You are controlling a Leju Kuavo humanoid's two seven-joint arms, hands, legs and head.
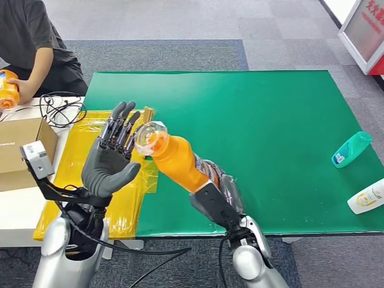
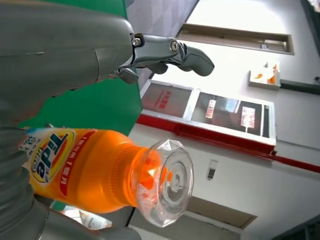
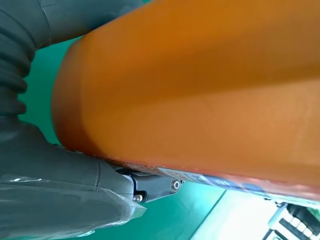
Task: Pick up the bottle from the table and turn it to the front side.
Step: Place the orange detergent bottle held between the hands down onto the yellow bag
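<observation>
Fingers of our right hand [image 1: 216,195] clasp the orange bottle [image 1: 179,159] at centre frame, our left hand [image 1: 110,162] spread beside its cap, so we judge rotation comes next.

This is looking like a robot test room in an office or lab building rather than a home. Grey carpet tiles [image 1: 181,24] are covering the floor beyond the raised left hand [image 1: 110,159], and a green mat [image 1: 272,132] is lying over the work table ahead of it. To that hand's left, loose cables [image 1: 61,109] and a cardboard box [image 1: 23,150] are sitting on a white side table [image 1: 18,207], where a person [image 1: 32,42] is sitting. A red-and-white sign stand [image 1: 364,33] is standing far off to the right.
</observation>
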